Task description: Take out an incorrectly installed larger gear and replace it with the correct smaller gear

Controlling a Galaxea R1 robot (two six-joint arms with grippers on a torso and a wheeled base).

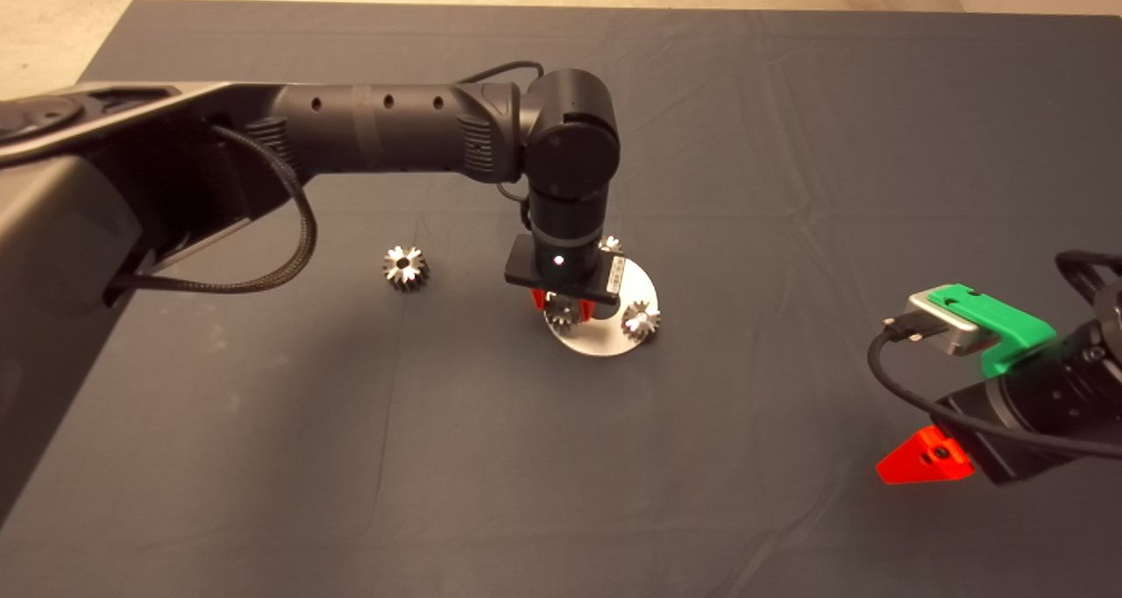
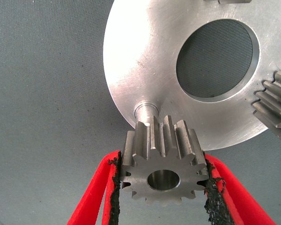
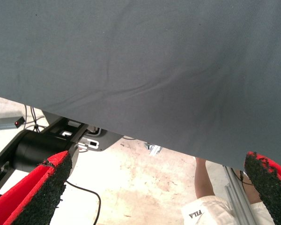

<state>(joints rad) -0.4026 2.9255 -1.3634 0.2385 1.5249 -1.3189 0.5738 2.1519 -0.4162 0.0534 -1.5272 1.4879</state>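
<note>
My left gripper (image 1: 562,305) hangs over the round silver plate (image 1: 596,342) and is shut on a small silver gear (image 2: 163,161), which I take for the smaller gear. That gear sits tilted just off a bare peg (image 2: 144,108) at the plate's edge, not on it. Another gear (image 1: 641,320) stands on the plate, and a third (image 1: 611,245) peeks out behind the wrist. Alone on the mat to the left lies a gear (image 1: 405,267) that looks slightly wider, seemingly the larger gear. My right gripper (image 1: 925,459) waits open at the lower right.
The plate has a large round hole (image 2: 218,58) showing the mat through it. The right wrist view shows the mat's edge, the floor, the robot's base and a person's leg (image 3: 204,178).
</note>
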